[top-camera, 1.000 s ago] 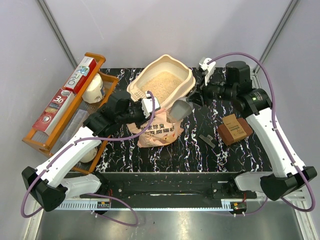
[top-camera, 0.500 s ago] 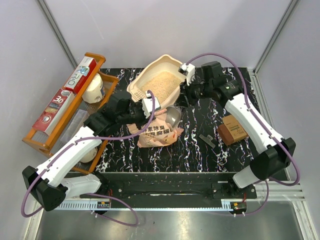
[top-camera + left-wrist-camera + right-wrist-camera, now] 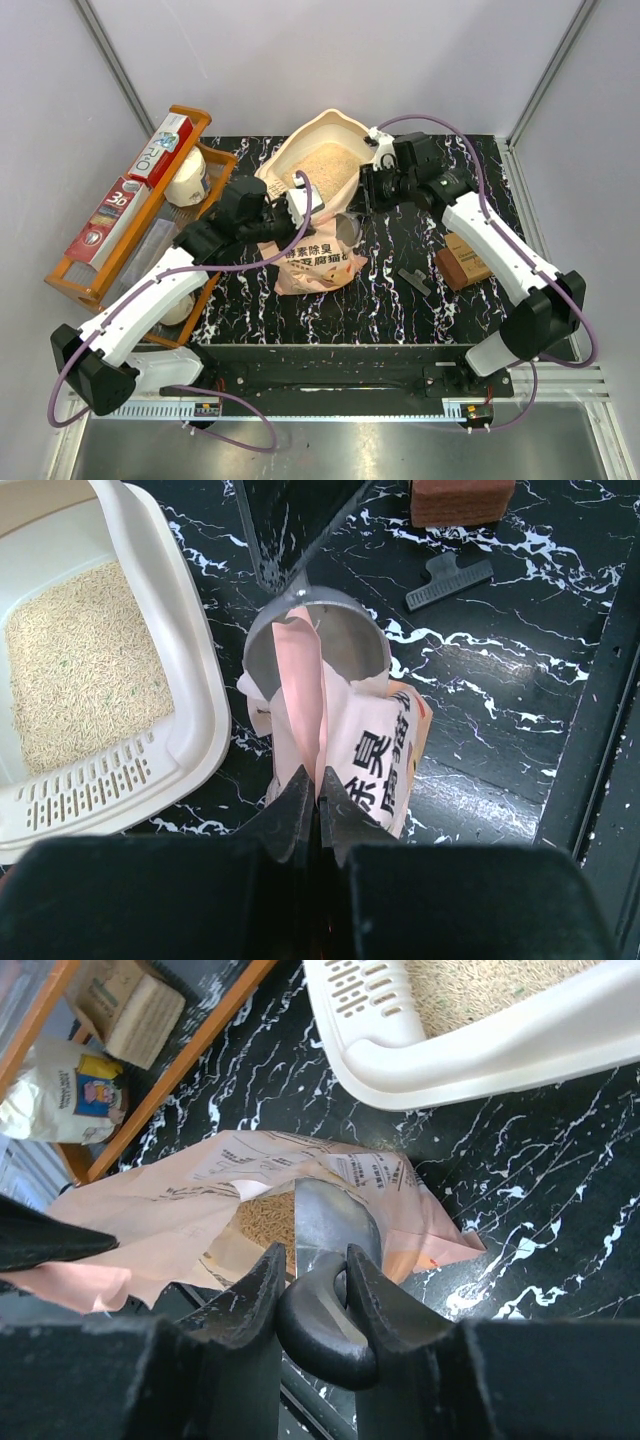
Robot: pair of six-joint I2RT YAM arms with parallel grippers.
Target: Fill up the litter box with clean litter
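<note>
The cream litter box stands at the back centre with clean litter spread inside; its rim shows in both wrist views. In front of it stands a pink bag with its mouth open. My left gripper is shut on the bag's pinched top edge. My right gripper is shut on the black handle of a metal scoop. The scoop's bowl sits in the bag's mouth beside the granules there.
An orange wooden rack with boxes and a white jar lines the left side. A brown block and a small black clip lie on the black marbled table to the right of the bag.
My right arm swung left from the back right and lowered the scoop into the bag's mouth. The left gripper kept its hold on the bag and barely shifted.
</note>
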